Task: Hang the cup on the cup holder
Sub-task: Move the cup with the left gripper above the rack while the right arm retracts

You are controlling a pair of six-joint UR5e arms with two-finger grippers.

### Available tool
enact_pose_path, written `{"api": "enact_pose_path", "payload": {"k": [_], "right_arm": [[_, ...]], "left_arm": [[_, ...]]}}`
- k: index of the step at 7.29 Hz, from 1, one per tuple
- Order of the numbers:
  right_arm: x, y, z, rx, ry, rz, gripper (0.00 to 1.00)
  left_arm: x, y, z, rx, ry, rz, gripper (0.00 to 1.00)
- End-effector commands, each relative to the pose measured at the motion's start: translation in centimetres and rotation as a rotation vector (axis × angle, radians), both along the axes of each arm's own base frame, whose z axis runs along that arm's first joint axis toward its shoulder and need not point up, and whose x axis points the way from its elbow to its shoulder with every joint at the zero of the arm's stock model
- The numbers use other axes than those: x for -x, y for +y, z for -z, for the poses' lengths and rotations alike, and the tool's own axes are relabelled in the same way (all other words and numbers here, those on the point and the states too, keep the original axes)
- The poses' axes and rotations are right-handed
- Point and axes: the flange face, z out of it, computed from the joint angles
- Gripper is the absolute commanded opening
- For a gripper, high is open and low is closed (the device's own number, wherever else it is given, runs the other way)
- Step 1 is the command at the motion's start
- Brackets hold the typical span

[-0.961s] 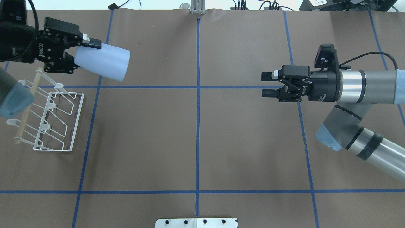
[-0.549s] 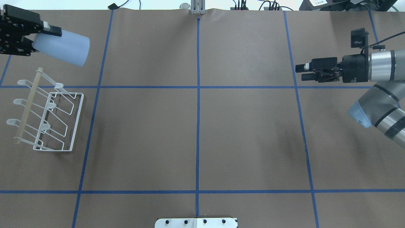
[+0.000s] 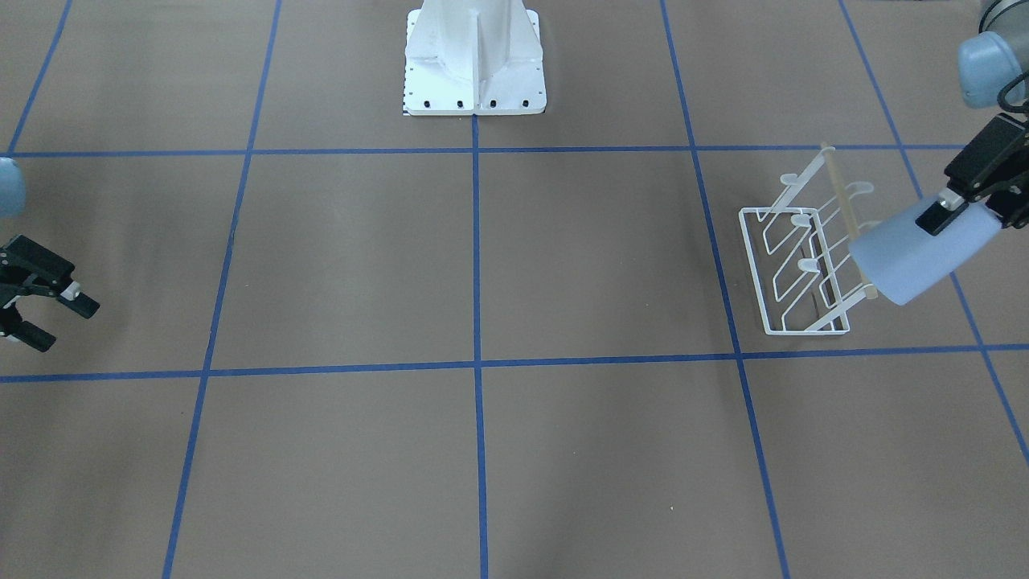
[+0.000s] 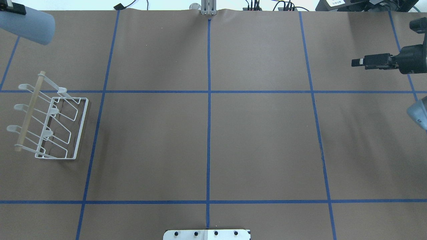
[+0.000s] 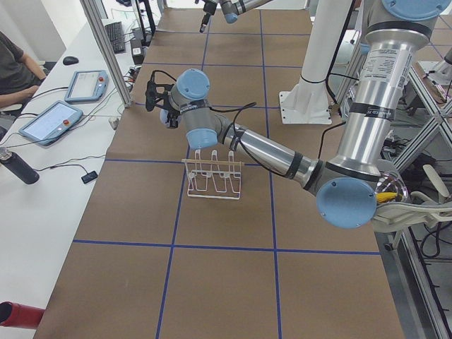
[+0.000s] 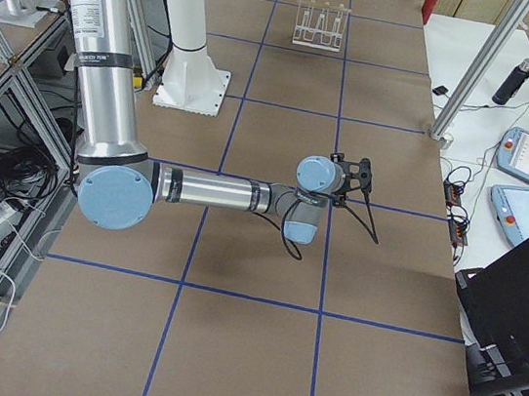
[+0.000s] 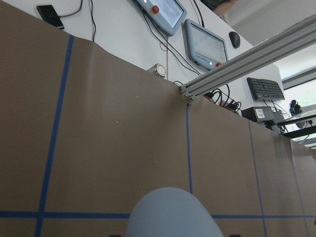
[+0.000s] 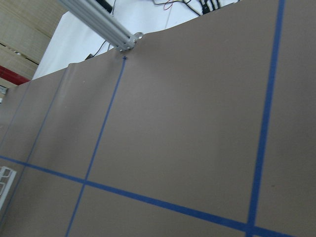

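The pale-blue cup (image 3: pixel 920 256) is held tilted in the air in my left gripper (image 3: pixel 942 232), which is shut on its narrow base, the rim pointing away from the wrist. In the front view it hangs just beside the white wire cup holder (image 3: pixel 804 261), over the wooden rod. In the overhead view the cup (image 4: pixel 30 22) is at the far left corner, beyond the cup holder (image 4: pixel 50 123). The left wrist view shows only the cup's side (image 7: pixel 170 215). My right gripper (image 3: pixel 58 322) is open and empty at the table's right end (image 4: pixel 363 62).
The white pedestal base (image 3: pixel 474 72) stands at the robot's side of the table. Blue tape lines (image 4: pixel 208 100) divide the brown table cover. An aluminium post (image 4: pixel 208 6) and operator tablets (image 7: pixel 205 44) lie past the far edge.
My left gripper has carried the cup out towards the far left corner, away from the rack. My right arm has drawn back to the right and turned its wrist.
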Motion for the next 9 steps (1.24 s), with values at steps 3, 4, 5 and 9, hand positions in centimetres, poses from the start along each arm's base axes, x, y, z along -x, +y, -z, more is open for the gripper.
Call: {"api": "enact_pose_path", "payload": {"k": [3,4,5,9], "right_arm": [[-4.8,-4.0,-4.5,-0.056,0.399,0.081,1.00],[-4.9,-4.9,-4.0,-0.026,0.421,0.119,1.00],[-5.2,-5.0,-4.5,0.003,0.439,0.172,1.00],[-6.1,-6.3,-3.0,0.037,0.429,0.256,1.00]], "left_arm": [[-1.6,0.6,0.2,0.130,-0.348,-0.086,0.00],[-3.9,2.0,0.6,0.193,-0.372,-0.147,0.00],[-5.4,2.7,0.9,0.267,-0.391,-0.195,0.00],[-10.7,2.1,2.7,0.325,-0.430,-0.294,0.00]]}}
